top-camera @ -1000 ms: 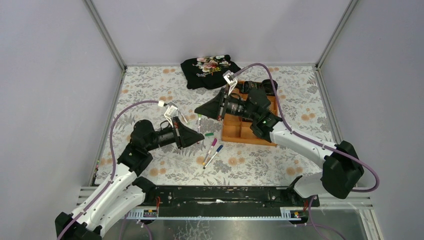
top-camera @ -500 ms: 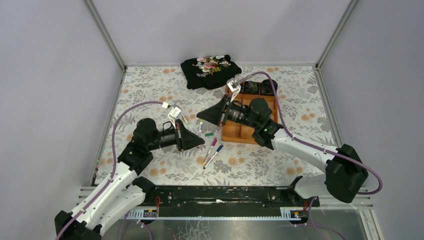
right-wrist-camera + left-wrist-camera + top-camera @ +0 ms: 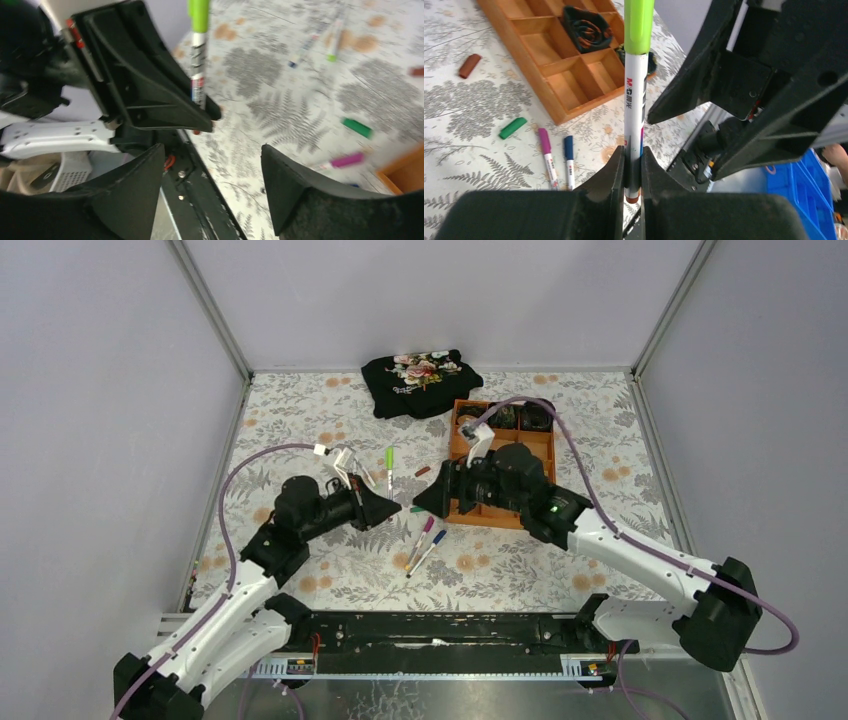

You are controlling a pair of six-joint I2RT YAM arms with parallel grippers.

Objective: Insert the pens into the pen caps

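My left gripper (image 3: 383, 508) (image 3: 633, 167) is shut on the lower barrel of a white pen (image 3: 635, 100) that points up and away from it. A light green pen cap (image 3: 639, 25) (image 3: 389, 456) (image 3: 198, 15) sits on that pen's far end. Just to the right, my right gripper (image 3: 424, 502) (image 3: 212, 165) stands open with nothing between its fingers, facing the left gripper. A magenta-capped pen (image 3: 425, 533) (image 3: 546, 152) and a blue-capped pen (image 3: 430, 549) (image 3: 569, 159) lie side by side on the table. A loose dark green cap (image 3: 417, 508) (image 3: 513, 127) and a dark red cap (image 3: 422, 471) (image 3: 469, 65) lie nearby.
An orange wooden tray (image 3: 462, 508) (image 3: 541, 95) with several cells stands behind the right gripper; dark coiled items fill its far cells. A black printed cloth (image 3: 420, 371) lies at the back. Blurred thin pens (image 3: 302, 50) lie farther off on the floral tablecloth.
My right gripper has opened, let go of the light green cap and drawn back toward the tray's near corner. The cap stays on the pen held by the left gripper.
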